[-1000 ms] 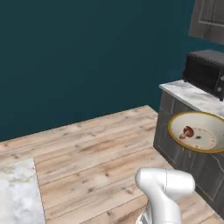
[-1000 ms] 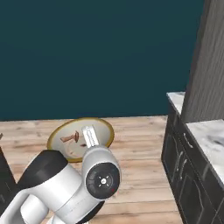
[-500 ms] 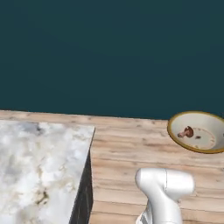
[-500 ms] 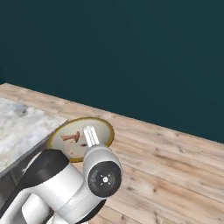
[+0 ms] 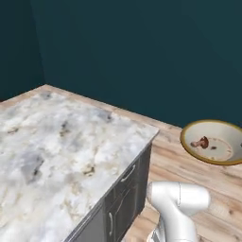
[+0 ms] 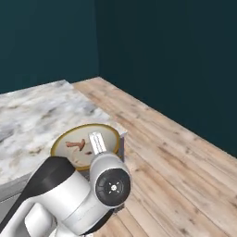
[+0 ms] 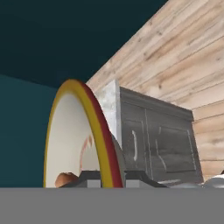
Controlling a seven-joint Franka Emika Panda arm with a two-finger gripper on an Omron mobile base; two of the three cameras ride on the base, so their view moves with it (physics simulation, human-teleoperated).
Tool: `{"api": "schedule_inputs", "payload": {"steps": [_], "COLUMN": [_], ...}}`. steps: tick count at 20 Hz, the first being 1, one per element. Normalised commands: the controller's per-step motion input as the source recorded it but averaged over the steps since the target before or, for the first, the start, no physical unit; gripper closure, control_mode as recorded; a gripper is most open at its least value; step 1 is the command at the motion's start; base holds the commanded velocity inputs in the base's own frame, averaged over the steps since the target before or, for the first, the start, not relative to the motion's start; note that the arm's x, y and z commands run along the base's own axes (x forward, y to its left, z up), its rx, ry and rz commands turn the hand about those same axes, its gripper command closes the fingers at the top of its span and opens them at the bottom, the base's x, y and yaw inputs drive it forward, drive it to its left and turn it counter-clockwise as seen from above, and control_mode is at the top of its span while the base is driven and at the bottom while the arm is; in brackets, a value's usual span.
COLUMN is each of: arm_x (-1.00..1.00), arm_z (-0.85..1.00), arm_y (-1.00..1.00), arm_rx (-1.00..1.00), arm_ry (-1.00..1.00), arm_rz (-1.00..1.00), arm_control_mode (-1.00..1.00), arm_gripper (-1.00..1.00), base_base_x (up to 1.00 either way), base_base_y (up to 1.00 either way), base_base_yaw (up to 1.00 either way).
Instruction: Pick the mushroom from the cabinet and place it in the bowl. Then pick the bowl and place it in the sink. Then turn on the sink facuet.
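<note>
The bowl point(image 5: 213, 142), tan-rimmed with a cream inside, hangs in the air above the wooden floor, off to the right of the counter. The small mushroom point(image 5: 202, 142) with its reddish-brown cap lies inside it. From the right base view the bowl point(image 6: 83, 144) sits just beyond my arm's white wrist, the mushroom point(image 6: 76, 145) on its left half. In the hand view the bowl point(image 7: 100, 131) stands edge-on, and my gripper point(image 7: 111, 180) is shut on its rim, one fingertip on each side. The mushroom point(image 7: 65, 179) peeks out at the bowl's bottom.
A marble-topped counter point(image 5: 61, 151) with dark grey drawers point(image 5: 125, 191) fills the left side, and its top point(image 6: 32, 120) lies under and behind the bowl in the right base view. Wooden floor point(image 6: 176, 157) stretches to a dark teal wall point(image 5: 142, 56).
Both base views have swung round with the base: the earlier counter with the black appliance is gone and a marble counter has come in at the left. The bowl stays in the gripper.
</note>
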Motion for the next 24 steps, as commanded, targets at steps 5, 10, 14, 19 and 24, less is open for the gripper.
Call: {"api": "schedule_inputs", "payload": {"steps": [5,10,14,19,24], "arm_x": [0.0,0.0,0.0,0.0,0.0], "arm_z": [0.0,0.0,0.0,0.0,0.0], "arm_y": [0.0,0.0,0.0,0.0,0.0], "arm_rx": [0.0,0.0,0.0,0.0,0.0], "arm_ry": [0.0,0.0,0.0,0.0,0.0], "arm_rz": [0.0,0.0,0.0,0.0,0.0], "arm_control_mode": [1.0,1.0,1.0,1.0,1.0], "arm_gripper": [1.0,1.0,1.0,1.0,1.0], "base_base_x": [-0.21,-0.08,-0.01,-0.01,-0.16], "base_base_y": [0.0,0.04,0.46,0.67,0.99], "base_base_yaw": [0.64,0.56,0.21,0.12,-0.01]}}
